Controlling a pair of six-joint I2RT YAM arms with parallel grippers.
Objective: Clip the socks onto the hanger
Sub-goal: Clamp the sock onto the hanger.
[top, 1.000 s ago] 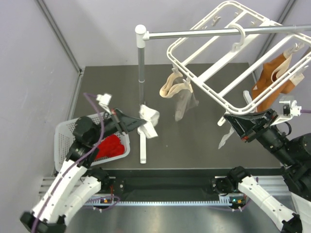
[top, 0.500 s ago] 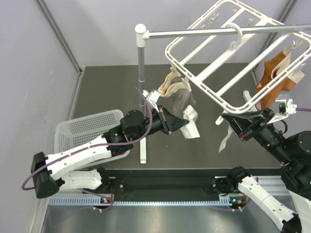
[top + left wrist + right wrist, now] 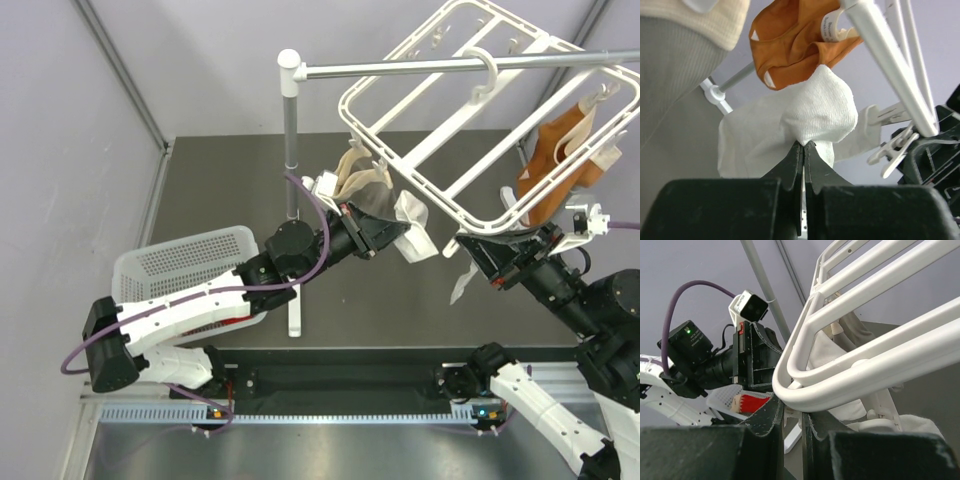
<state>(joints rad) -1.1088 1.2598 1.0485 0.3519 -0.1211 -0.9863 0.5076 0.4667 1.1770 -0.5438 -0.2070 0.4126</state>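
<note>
The white hanger [image 3: 440, 140] hangs tilted from the grey rail. Beige [image 3: 358, 172], grey [image 3: 375, 200] and orange [image 3: 560, 160] socks hang from it. My left gripper [image 3: 388, 236] is shut on a white sock [image 3: 415, 230] and holds it up under the hanger's near side. In the left wrist view the sock [image 3: 817, 112] bulges above the shut gripper [image 3: 803, 144], with a clip peg [image 3: 892, 152] to its right. My right gripper [image 3: 478, 252] is shut on the hanger's near corner [image 3: 840, 385]. Another white sock [image 3: 459, 285] dangles below it. Red socks [image 3: 752, 402] lie in the basket.
The grey stand pole [image 3: 291, 130] and its rail [image 3: 450, 66] rise at mid-table, with its white foot [image 3: 294, 318] near the front. The white perforated basket [image 3: 170, 265] sits at the left, partly under my left arm.
My left arm has swung from the basket to the right and reached out, carrying the white sock up to the hanger. The right gripper has kept its hold; the hanger shifted slightly.
</note>
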